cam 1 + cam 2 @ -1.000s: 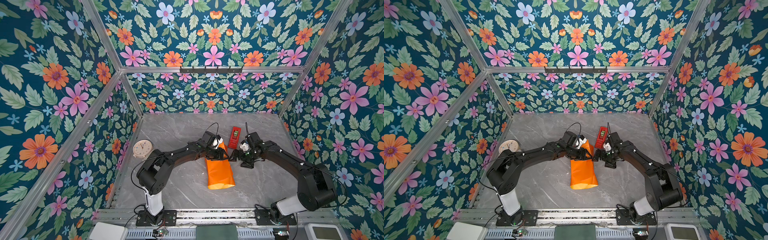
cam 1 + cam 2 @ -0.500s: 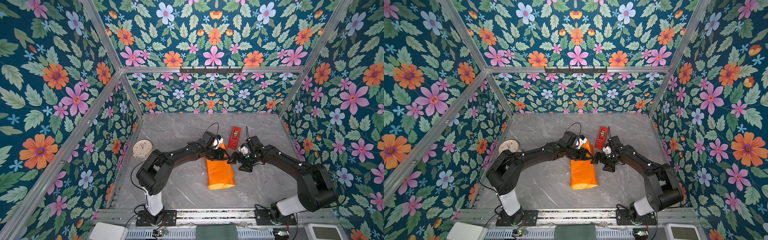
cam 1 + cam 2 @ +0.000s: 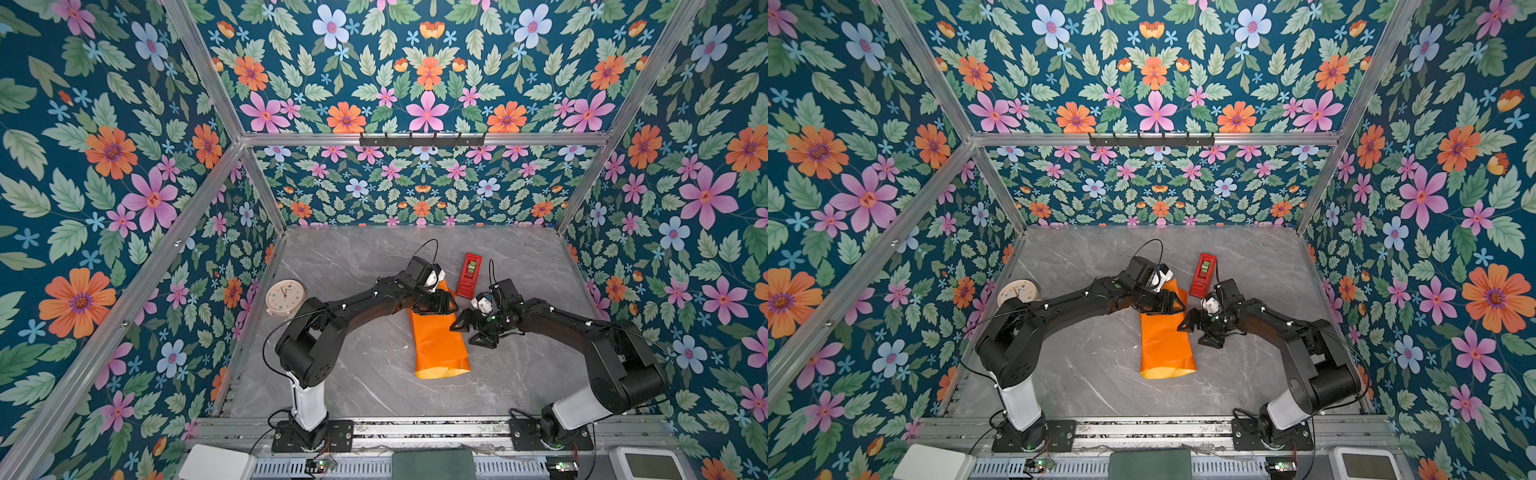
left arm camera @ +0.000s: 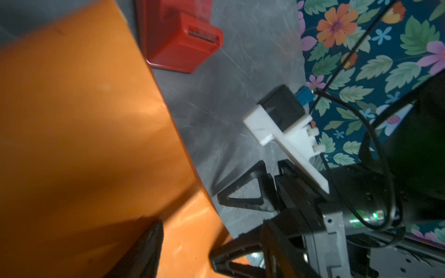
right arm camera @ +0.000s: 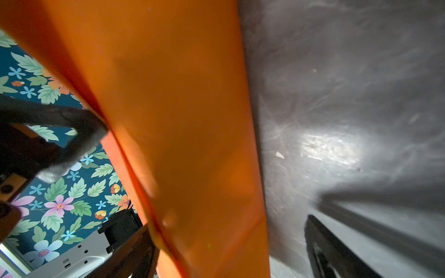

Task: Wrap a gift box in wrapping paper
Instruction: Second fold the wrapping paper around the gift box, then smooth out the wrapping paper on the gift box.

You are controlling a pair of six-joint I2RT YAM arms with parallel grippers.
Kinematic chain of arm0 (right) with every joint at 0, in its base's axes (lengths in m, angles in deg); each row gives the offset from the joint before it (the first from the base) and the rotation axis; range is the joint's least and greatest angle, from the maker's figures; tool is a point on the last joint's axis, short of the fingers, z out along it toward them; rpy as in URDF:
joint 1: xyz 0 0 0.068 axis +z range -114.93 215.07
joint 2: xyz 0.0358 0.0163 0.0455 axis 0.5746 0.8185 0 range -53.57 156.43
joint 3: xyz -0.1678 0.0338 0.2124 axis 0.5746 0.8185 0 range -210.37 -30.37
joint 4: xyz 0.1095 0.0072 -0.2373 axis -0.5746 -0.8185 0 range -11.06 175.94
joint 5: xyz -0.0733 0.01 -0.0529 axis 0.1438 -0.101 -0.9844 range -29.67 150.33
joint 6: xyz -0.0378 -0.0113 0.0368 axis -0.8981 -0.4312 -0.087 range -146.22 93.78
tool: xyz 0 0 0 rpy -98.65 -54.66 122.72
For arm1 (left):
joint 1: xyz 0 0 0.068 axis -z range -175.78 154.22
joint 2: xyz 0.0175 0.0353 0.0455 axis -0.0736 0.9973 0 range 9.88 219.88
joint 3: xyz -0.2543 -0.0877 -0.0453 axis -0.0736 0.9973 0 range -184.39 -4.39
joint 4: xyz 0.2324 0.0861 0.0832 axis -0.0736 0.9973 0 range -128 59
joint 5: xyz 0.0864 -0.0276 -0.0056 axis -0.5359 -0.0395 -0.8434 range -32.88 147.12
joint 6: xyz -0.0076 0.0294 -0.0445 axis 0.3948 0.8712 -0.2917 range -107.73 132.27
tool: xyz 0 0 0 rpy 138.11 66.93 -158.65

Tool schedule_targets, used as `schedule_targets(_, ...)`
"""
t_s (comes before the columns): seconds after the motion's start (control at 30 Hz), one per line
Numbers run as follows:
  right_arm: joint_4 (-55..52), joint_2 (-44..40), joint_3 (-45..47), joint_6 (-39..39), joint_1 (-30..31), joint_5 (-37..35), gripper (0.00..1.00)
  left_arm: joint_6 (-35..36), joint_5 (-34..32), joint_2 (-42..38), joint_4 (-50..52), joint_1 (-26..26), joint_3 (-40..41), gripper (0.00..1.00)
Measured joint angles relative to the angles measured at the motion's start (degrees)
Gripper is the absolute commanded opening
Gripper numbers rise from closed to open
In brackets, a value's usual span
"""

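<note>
While the wrapping paper (image 3: 438,353) lies folded, the right end effector (image 3: 461,336) gapes at its 3 o'clock edge (left end effector (image 3: 440,305), 12 o'clock: cannot tell).

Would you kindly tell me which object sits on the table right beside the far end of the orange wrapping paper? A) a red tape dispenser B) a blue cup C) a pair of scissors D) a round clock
A: the red tape dispenser stands just beside the far end of the wrapping paper, while the clock sits well apart, by the wall on the robot's left.
</note>
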Motion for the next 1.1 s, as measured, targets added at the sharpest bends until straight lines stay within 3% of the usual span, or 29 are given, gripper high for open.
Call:
schedule_targets(0.17, 1.75, 0.35, 0.68, 0.35, 0.63, 0.09, 0.90, -0.04, -3.85, -6.21, 0.11, -2.75, 3.06, 0.74)
schedule_targets(0.43, 1.40, 0.35, 0.28, 0.31, 0.68, 0.00, 0.90, -2.34, -7.21, -16.04, -0.33, -6.54, 17.66, 0.78)
schedule_targets(0.73, -0.90, -0.24, -1.14, -0.26, 0.87, -0.98, 0.90, -3.21, -2.75, -9.90, -0.26, -5.92, 18.56, 0.78)
schedule_targets(1.1, -7.96, -2.51, -9.05, -0.11, 1.18, -5.38, 0.95, 3.26, -1.44, -6.32, 1.77, -5.92, 15.19, 0.80)
